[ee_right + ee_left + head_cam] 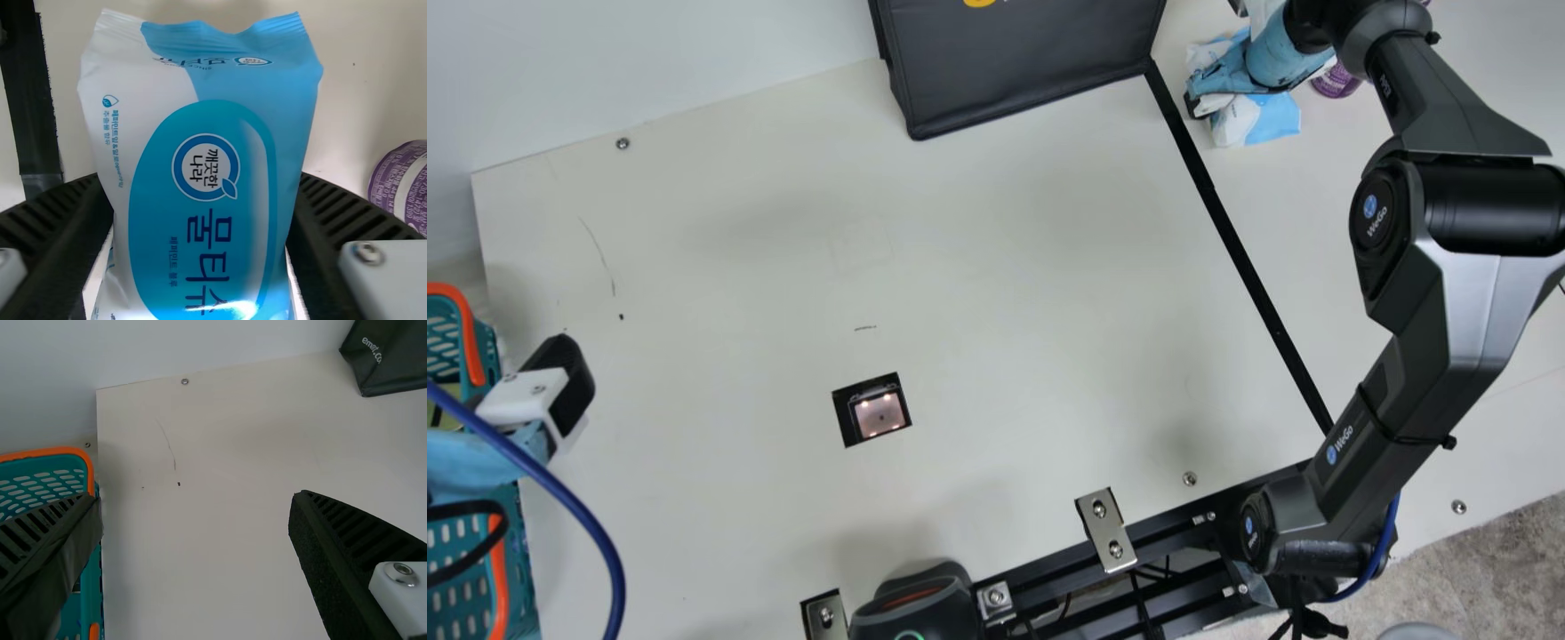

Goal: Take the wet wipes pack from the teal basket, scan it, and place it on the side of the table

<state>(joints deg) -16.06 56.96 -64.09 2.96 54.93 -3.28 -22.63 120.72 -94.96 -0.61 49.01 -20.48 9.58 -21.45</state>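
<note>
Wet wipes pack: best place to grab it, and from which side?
I'd pinch the wet wipes pack by its two long sides, well away from the flat crimped end, approaching over the broad printed face. It's a soft pouch, longer than wide, so the body likely grips better than the thin seal. The right end effector has it across the width like this.

Main view's edge crops the teal basket [461, 609].
</note>
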